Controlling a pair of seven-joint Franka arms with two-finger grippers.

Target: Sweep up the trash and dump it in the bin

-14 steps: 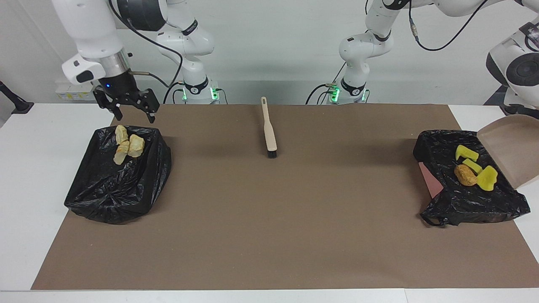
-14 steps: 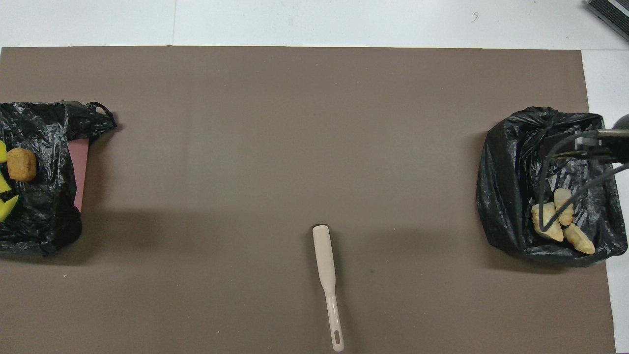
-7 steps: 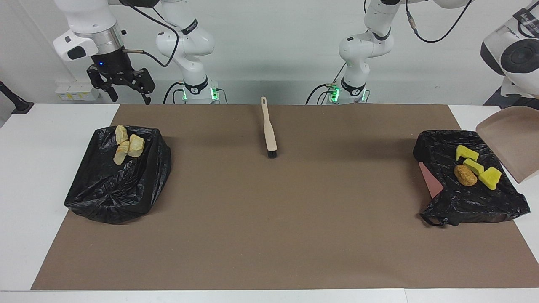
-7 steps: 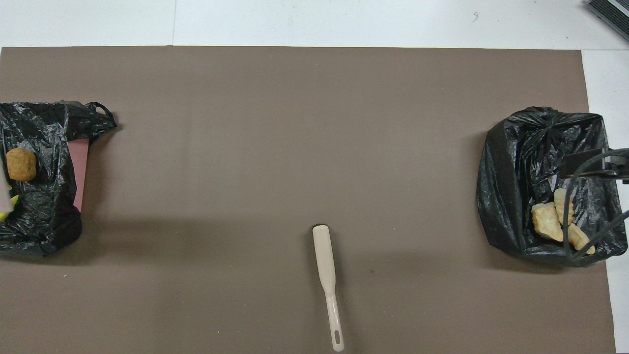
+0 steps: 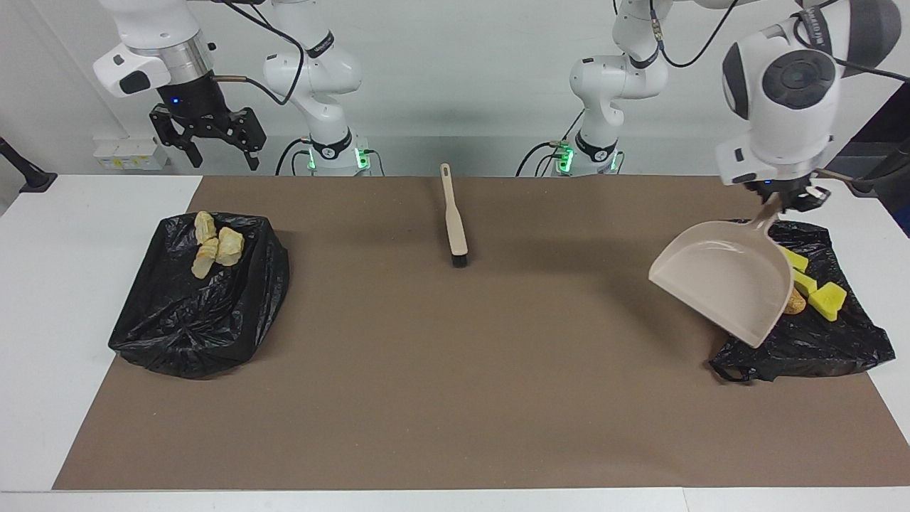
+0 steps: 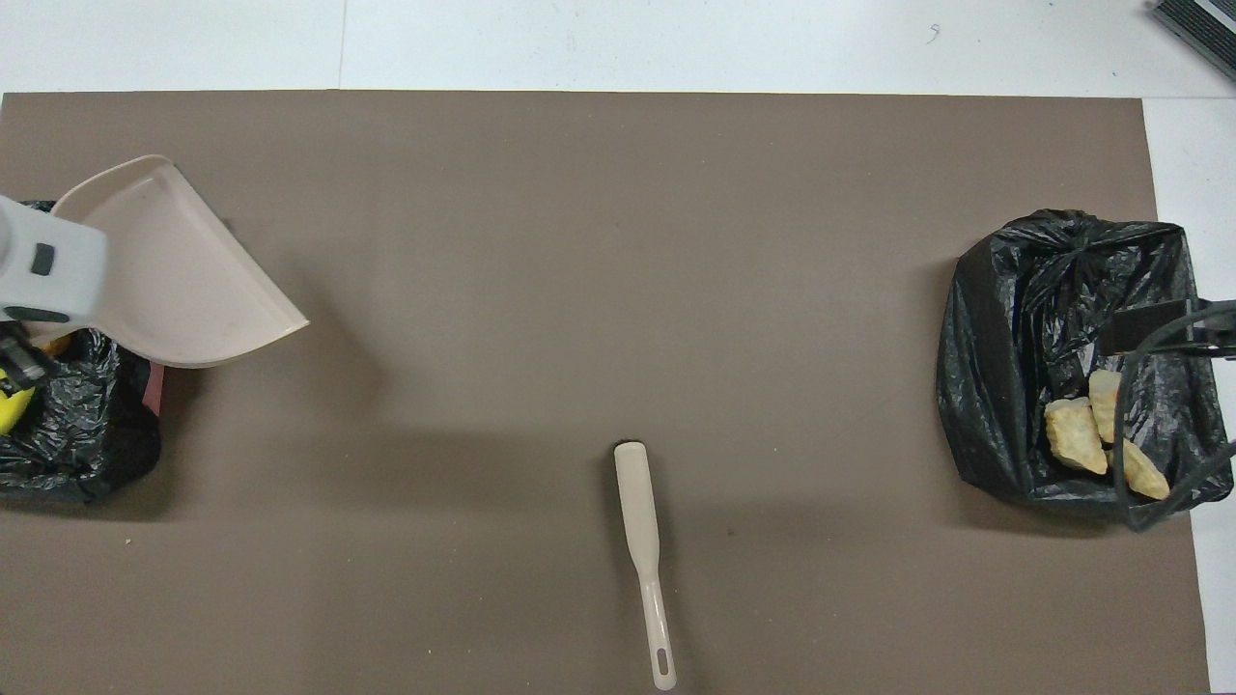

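Moved: the dustpan [image 5: 725,281], a second before only an edge at the frame's side by the bag at the left arm's end, had swung in over that bag's inner edge and the mat; the right gripper had risen a little, from already well above its bag
Left gripper [image 5: 784,201]: pinching the dustpan's handle, fingers pressed together on it, raised over the bag; in the overhead view only part of it showed, at the frame's left edge
Dustpan: tilted in the air, open side toward the table's middle, nothing visible in it
Right gripper [image 5: 208,138]: fingers spread, holding nothing, raised over the table near the bag at the right arm's end; in the overhead view only cables and a dark part of it showed
Trash, left arm's end: yellow sponges [image 5: 817,291] lay on a black bag [image 5: 817,341]; the brown roll [image 5: 795,304] was mostly hidden by the dustpan
Trash, right arm's end: three bread chunks [image 5: 212,244] lay in the other bag [image 5: 192,313], at its edge nearer the robots
Brush [image 5: 453,217]: flat on the mat [image 5: 455,398] mid-table, bristles away from the robots, untouched
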